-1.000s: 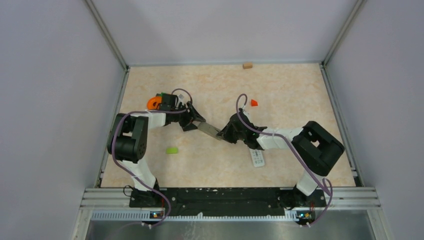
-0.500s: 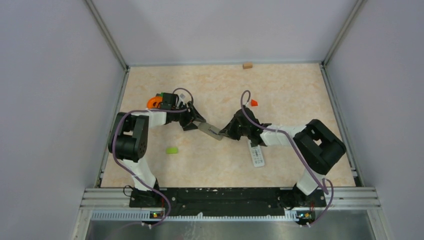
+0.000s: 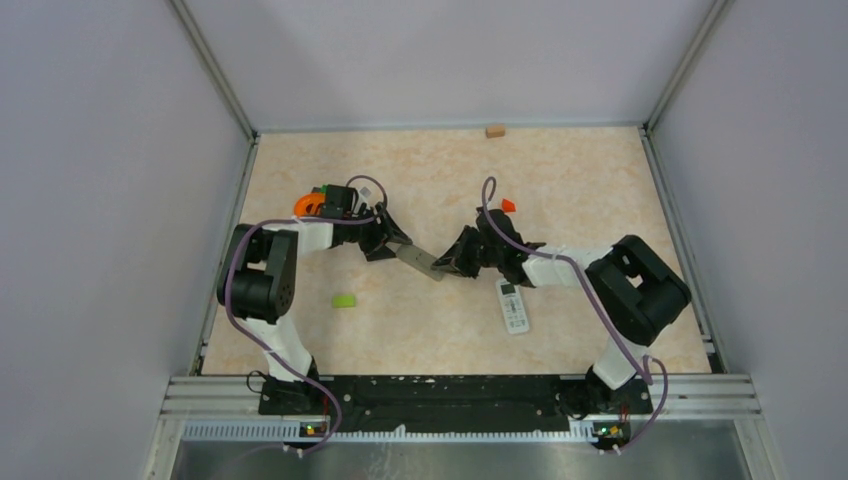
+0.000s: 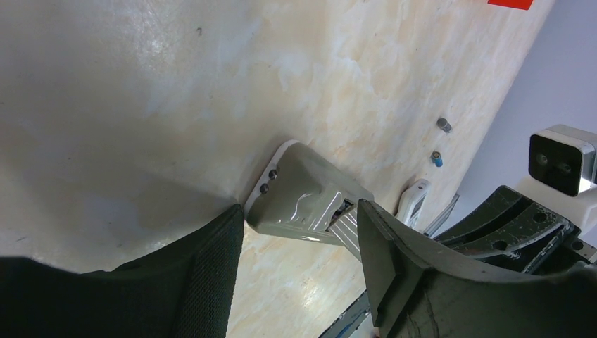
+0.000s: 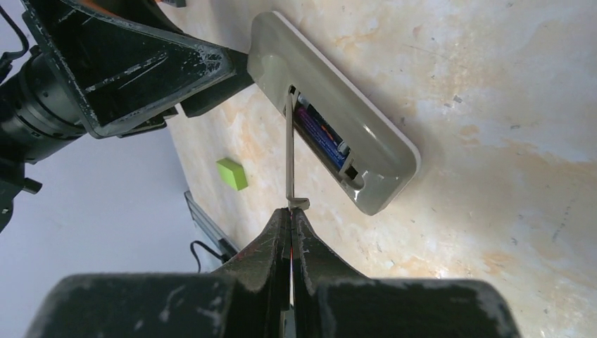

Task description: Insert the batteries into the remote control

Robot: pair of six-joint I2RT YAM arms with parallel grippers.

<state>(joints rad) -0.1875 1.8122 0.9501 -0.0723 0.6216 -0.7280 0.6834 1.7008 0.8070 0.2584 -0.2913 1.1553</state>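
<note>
Nothing here reads from where I stand. The battery [image 5: 318, 132] lying in the grey remote [image 5: 352, 113] carries some coloured print, too blurred to make out, and the white remote [image 3: 513, 306] has markings on its face that are far too small to tell

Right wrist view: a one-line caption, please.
Right fingers pinch the thin cover at the remote, its bay open, batteries inside; left fingers hold its end.

**Soft, even light; wrist views blur up close**

The overhead view is bright, sharp and evenly lit, with faint shadows. In the left wrist view the counter [image 4: 151, 42] shows pale glare above a broad soft shadow. The left hand [image 4: 299, 225] looms dark and soft-focused.
</note>
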